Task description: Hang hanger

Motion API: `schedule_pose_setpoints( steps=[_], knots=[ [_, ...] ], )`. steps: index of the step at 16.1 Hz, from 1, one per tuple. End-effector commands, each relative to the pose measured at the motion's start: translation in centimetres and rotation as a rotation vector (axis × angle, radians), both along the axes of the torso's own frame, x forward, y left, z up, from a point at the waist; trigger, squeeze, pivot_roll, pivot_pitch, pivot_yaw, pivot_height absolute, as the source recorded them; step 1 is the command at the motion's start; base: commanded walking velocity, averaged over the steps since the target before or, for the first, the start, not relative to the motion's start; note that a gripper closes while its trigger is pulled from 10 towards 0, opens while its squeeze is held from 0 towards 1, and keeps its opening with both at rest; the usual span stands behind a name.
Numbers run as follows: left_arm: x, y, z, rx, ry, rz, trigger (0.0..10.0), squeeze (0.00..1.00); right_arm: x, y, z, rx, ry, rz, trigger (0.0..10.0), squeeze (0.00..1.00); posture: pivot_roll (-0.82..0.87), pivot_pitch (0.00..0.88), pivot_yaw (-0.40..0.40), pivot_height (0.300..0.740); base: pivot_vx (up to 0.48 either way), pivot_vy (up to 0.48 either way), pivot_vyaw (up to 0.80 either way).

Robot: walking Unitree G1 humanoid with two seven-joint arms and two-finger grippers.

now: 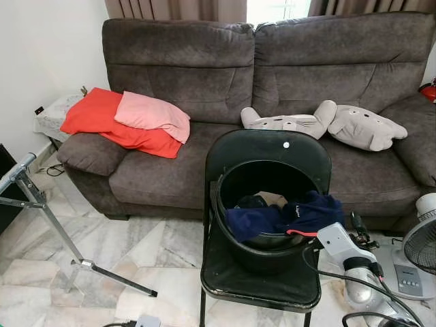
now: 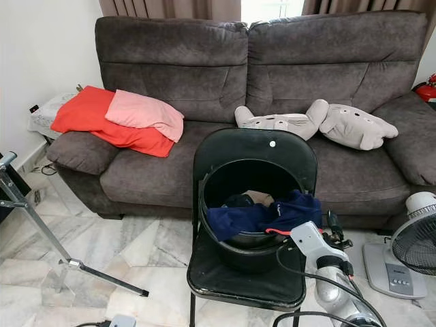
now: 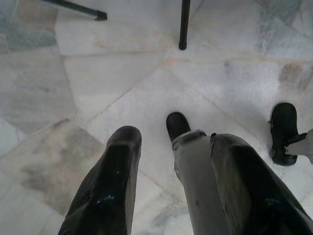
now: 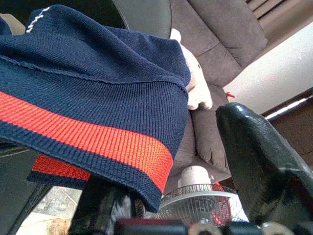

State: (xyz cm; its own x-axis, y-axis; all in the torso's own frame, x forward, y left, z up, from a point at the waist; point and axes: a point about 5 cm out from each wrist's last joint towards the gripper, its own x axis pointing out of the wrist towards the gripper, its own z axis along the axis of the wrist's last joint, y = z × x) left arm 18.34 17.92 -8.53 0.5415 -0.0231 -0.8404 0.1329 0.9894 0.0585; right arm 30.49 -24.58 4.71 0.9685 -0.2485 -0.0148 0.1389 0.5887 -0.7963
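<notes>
A black bucket [image 1: 235,204] stands on a black folding chair [image 1: 225,279] in front of the sofa. A navy garment with a red stripe [image 1: 289,218] lies in the bucket and drapes over its right rim. My right gripper [image 1: 358,229] is at the chair's right side, just beside the garment's hanging edge. In the right wrist view its fingers [image 4: 264,166] stand open, and the navy cloth [image 4: 98,98] hangs over the other finger without being pinched. My left gripper [image 3: 176,139] hangs open, pointing down at the marble floor [image 3: 88,83]. I can make out no hanger.
A metal rack's legs [image 1: 48,218] stand on the floor at the left. A brown sofa [image 1: 177,68] holds red and pink pillows [image 1: 129,119] and plush toys [image 1: 361,126]. A white fan [image 1: 422,238] sits at the right. Cables run along my right arm.
</notes>
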Motion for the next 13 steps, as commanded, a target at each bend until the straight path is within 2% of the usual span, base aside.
schedule_pose_setpoints(
  steps=[1,10,13],
  knots=[
    [-0.71,0.23,-0.32,0.014,0.024,-0.011,10.0,0.0,0.18,-0.09,0.2,-0.002,-0.002,0.003,0.0,0.0,-0.04,0.01,0.07,0.74,0.0,0.0,0.0],
    [-0.69,0.28,-0.3,0.021,0.022,-0.012,10.0,0.0,0.6,-0.09,0.63,0.019,-0.014,-0.004,0.0,0.0,-0.04,0.029,0.074,0.74,0.0,0.0,0.0],
    [-0.56,0.27,-0.25,0.02,0.018,-0.012,10.0,0.0,0.7,-0.3,0.86,0.053,-0.028,-0.024,0.0,0.0,-0.04,0.033,0.075,0.74,0.0,0.0,0.0]
  ],
)
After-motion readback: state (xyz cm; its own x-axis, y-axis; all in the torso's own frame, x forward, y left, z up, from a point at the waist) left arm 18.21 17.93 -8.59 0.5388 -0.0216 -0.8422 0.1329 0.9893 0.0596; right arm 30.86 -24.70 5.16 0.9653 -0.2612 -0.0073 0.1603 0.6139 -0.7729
